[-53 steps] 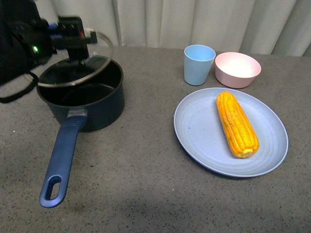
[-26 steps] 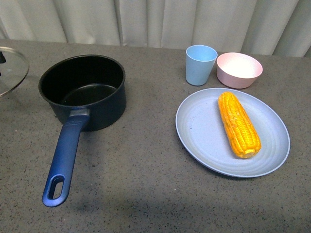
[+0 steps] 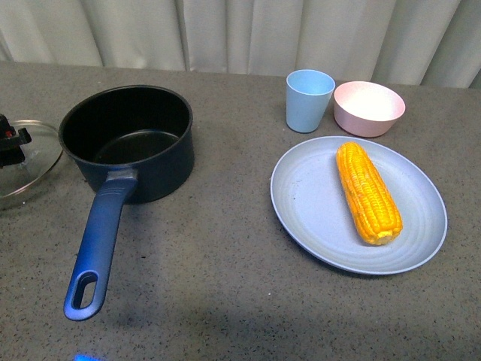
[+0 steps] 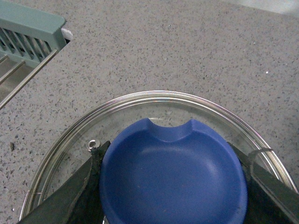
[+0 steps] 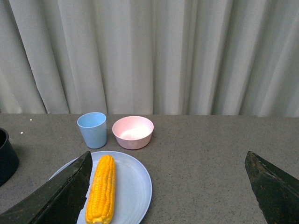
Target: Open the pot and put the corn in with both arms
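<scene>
L gripper (image 4: 166,158) clamps lid knob (image 4: 174,189); R gripper (image 5: 169,196) wide open.

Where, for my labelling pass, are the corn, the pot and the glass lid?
corn (image 3: 367,194): front view, middle of the cob.
pot (image 3: 169,169): front view, outer side wall.
glass lid (image 4: 163,107): left wrist view, clear glass just inside the rim.
</scene>
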Motion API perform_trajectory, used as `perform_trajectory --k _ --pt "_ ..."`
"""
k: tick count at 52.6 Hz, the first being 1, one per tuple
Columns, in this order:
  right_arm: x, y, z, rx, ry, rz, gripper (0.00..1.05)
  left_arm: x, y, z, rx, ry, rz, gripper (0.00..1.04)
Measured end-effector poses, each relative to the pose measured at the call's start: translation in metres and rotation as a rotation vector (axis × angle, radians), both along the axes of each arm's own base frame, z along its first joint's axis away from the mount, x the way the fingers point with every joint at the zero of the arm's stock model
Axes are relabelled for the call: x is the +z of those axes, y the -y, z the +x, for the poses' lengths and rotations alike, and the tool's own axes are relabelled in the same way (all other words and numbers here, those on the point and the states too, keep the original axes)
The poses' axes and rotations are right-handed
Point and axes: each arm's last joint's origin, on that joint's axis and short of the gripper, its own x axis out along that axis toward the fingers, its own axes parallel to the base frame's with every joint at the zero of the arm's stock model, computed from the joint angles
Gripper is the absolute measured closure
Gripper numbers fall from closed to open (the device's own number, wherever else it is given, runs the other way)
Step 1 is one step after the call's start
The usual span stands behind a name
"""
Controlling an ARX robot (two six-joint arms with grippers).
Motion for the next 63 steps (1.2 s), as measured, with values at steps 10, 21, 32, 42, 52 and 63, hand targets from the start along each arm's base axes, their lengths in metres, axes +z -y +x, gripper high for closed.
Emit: perform_trajectory --k 10,21,32,42,52,63 --pt "0.000 0.000 0.000 0.000 0.000 0.000 0.09 -0.010 0.001 -0.002 -0.004 0.006 0.023 0.42" --pt "0.000 0.000 0.000 0.000 0.000 0.000 0.09 -0.010 0.000 -0.003 -0.004 -0.003 0.026 0.17" --pt "0.000 0.000 0.000 0.000 0.000 0.000 0.09 0.016 0.001 -0.010 0.042 0.002 0.055 0.07" --pt "0.000 0.000 0.000 0.000 0.000 0.000 0.09 0.073 0.008 -0.034 0.047 0.116 0.060 0.06" --pt "0.000 0.000 0.000 0.000 0.000 0.000 0.09 0.112 0.022 -0.083 0.094 0.177 0.072 0.06" --pt "0.000 0.000 0.000 0.001 0.000 0.000 0.09 0.131 0.041 -0.130 -0.265 0.326 0.045 0.38"
